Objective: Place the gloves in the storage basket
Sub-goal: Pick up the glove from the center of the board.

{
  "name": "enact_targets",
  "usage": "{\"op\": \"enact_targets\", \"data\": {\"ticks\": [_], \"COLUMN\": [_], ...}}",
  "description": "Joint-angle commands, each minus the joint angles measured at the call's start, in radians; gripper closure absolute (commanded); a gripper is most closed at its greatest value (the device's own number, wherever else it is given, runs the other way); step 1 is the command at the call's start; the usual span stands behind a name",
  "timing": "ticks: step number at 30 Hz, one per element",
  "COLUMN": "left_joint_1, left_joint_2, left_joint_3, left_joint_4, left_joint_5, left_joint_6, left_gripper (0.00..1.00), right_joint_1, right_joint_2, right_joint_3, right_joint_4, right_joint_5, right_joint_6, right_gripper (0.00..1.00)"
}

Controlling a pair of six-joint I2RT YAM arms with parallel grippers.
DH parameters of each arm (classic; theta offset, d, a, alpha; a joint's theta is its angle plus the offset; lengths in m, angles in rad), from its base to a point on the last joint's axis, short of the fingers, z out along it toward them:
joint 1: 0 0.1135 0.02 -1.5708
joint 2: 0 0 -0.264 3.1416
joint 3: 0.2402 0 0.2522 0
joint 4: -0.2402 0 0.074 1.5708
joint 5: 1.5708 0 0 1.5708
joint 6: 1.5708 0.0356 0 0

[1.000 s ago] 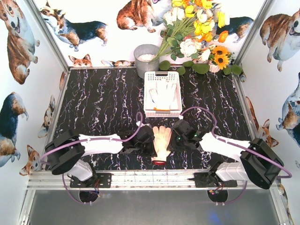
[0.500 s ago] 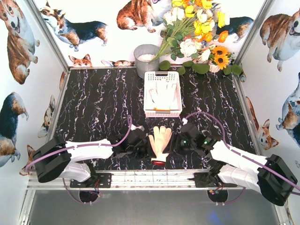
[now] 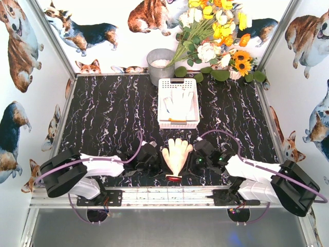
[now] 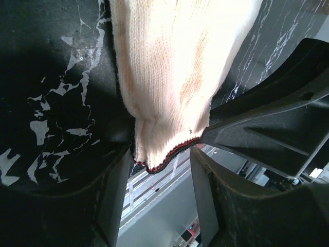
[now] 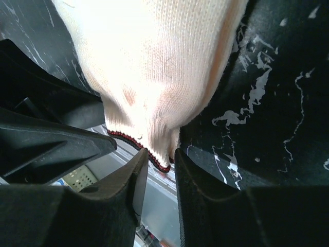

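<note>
Top external: 1 cream knit glove [image 3: 176, 153] with a dark red cuff lies on the black marbled surface [image 3: 103, 113], right between the left end effector [image 3: 158, 163] and right end effector [image 3: 194, 160]. It's just short of the white slotted plastic basket [image 3: 178, 125], which has 1 white glove [image 3: 180, 100] in it.

Left wrist: the left end effector [image 4: 160, 154] is clamped on the bunched cuff.

Right wrist: the right end effector [image 5: 160, 154] is nearly closed, pinching the cuff edge.

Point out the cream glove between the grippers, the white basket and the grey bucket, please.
cream glove [image 3: 176, 157]: top external view, on its palm.
white basket [image 3: 175, 81]: top external view, on its far rim.
grey bucket [image 3: 158, 74]: top external view, on its front wall.
</note>
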Motion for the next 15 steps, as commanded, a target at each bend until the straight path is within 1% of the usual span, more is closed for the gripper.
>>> {"op": "enact_targets", "data": {"ticks": [1,8,12,15], "left_joint_1": [0.006,0.006,0.004,0.004], "left_joint_2": [0.045,0.074,0.057,0.056], "left_joint_3": [-0.040,-0.039,-0.048,-0.053], "left_joint_4": [0.140,0.112,0.071,0.098], "left_joint_5": [0.032,0.003,-0.035,-0.043], "left_joint_6": [-0.066,-0.056,-0.056,-0.058], "left_gripper": [0.55,0.57,0.58,0.58], "right_joint_1": [0.007,0.006,0.006,0.006], "right_joint_2": [0.035,0.109,0.145,0.160], "right_joint_3": [-0.006,0.018,0.033,0.040], "right_joint_4": [0.070,-0.001,-0.015,-0.015], "right_joint_5": [-0.008,0.037,0.043,0.043], "right_joint_6": [0.015,-0.042,-0.058,-0.061], "right_gripper": [0.72,0.77,0.79,0.80]}}
